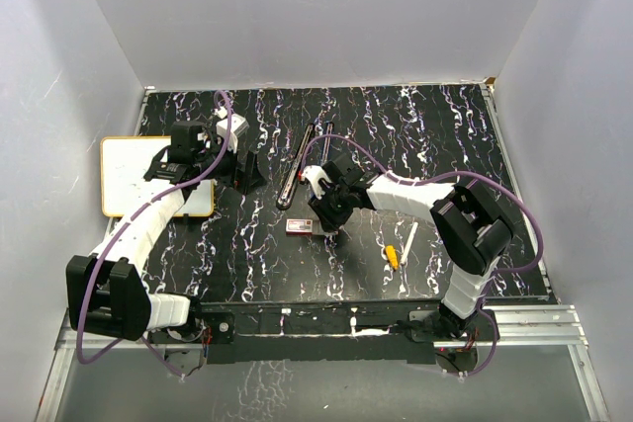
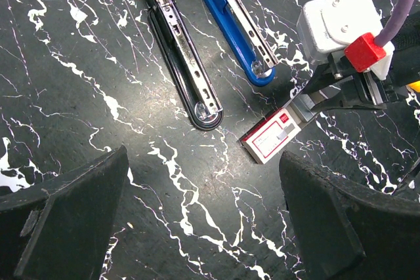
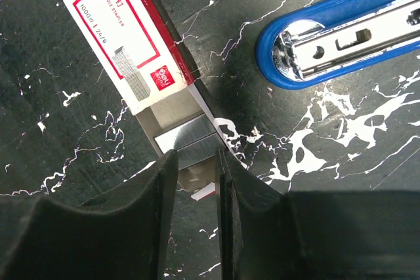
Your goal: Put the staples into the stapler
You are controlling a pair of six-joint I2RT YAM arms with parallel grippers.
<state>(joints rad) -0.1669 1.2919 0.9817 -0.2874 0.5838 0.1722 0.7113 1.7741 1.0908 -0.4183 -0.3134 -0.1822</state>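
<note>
Right claw (image 3: 195, 162) was nearly closed, its two black fingers pinched on either side of the silver staples (image 3: 187, 137). Those staples sat in the grey tray pulled partway out of the red-and-white staple box (image 3: 125, 37). The box lay flat on the table (image 1: 257, 264), in the middle and towards the near edge, with the tray end pointing at the claw.

Just beside it was the rounded end of the blue stapler (image 3: 341, 31), opened out flat with its metal channel facing up. It was close to the box but not touching it. The black stapler (image 2: 180, 57) lay alongside it, also open and flat. That made two staplers, side by side and running away towards the back of the table.

Left claw (image 2: 203, 227) was spread as wide as it goes, holding nothing and hanging above the table to the left of the staplers.

Further out there was one thin white pen (image 1: 401, 249), with a small yellow object beside it, on the table to the right of the box and well apart from it. One white board (image 1: 129, 175) with a tan rim lay at the table's left edge, partly under the left arm.

The table top was black with white marbled streaks. Plain white walls closed it in at the back and on both sides. A purple cable looped along each arm.
</note>
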